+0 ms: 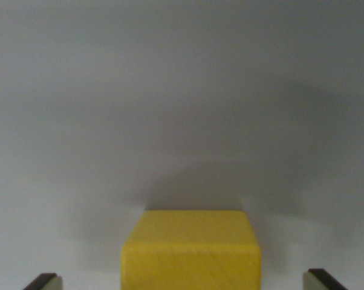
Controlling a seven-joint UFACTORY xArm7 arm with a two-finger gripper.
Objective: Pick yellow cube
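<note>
The yellow cube (191, 251) sits at the bottom centre of the wrist view on a plain grey-white surface (182, 109), its lower part cut off by the frame edge. My gripper (185, 281) is open: one fingertip (43, 281) shows at the bottom left and the other fingertip (324, 279) at the bottom right. The cube lies between them with wide gaps on both sides, touching neither. A soft shadow falls on the surface behind the cube.
Only the bare grey-white surface fills the picture beyond the cube, with a broad dim shadow toward the wrist view's right.
</note>
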